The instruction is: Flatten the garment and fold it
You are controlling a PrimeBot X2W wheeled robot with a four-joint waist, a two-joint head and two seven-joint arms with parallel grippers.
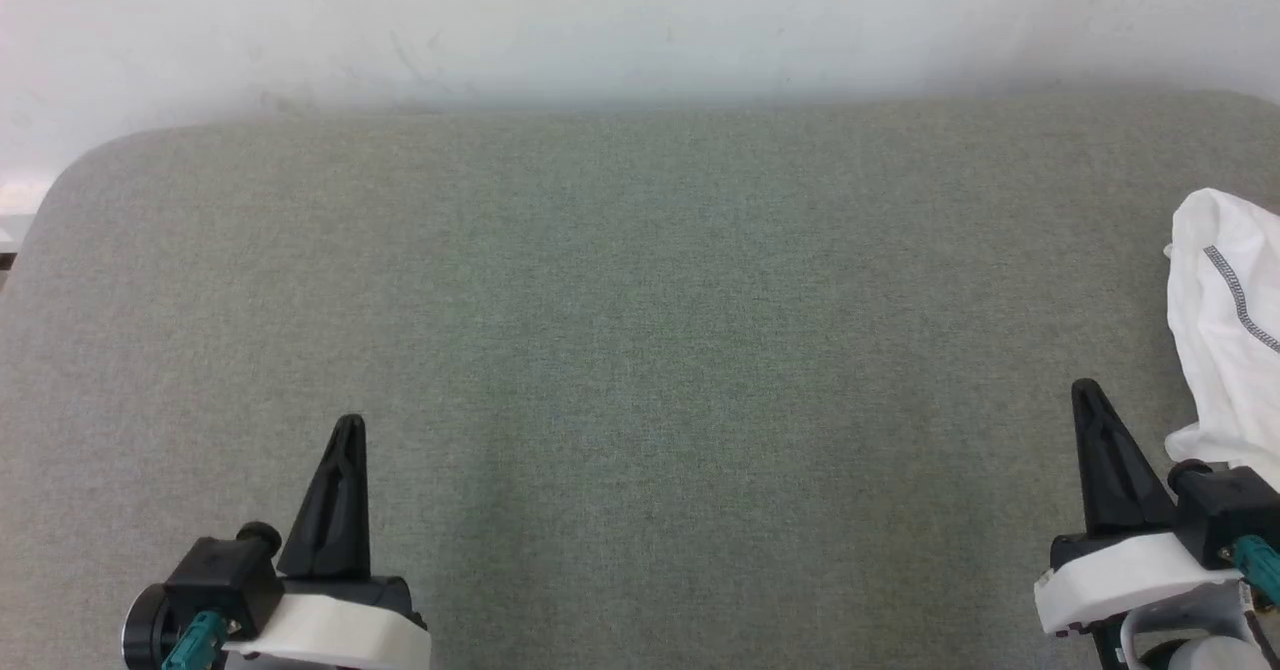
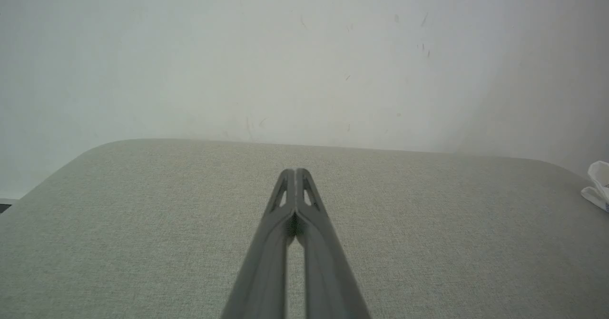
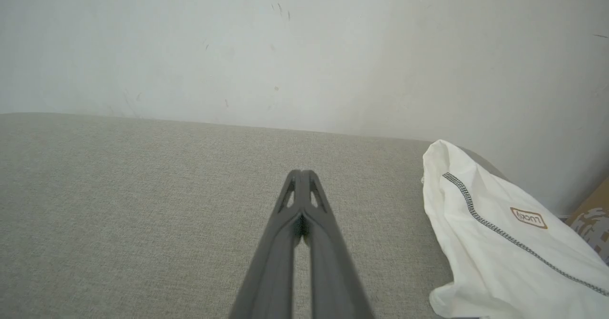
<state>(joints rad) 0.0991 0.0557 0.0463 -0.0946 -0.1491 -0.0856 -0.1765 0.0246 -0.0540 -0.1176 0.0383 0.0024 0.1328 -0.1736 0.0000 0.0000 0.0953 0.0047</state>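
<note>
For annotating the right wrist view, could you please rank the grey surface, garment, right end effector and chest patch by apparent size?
1. grey surface
2. garment
3. right end effector, enlarged by nearness, so unsure against the garment
4. chest patch

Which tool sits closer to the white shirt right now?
The right tool: the garment lies bunched just beside it at the right edge of the grey table, while the left tool sits far across it.

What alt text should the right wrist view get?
A crumpled white garment with a dark zigzag seam and a small brown-bordered patch lies at the right of the view on a grey fabric surface. The right gripper, shut and empty, points across the surface toward a white wall, apart from the garment.
</note>
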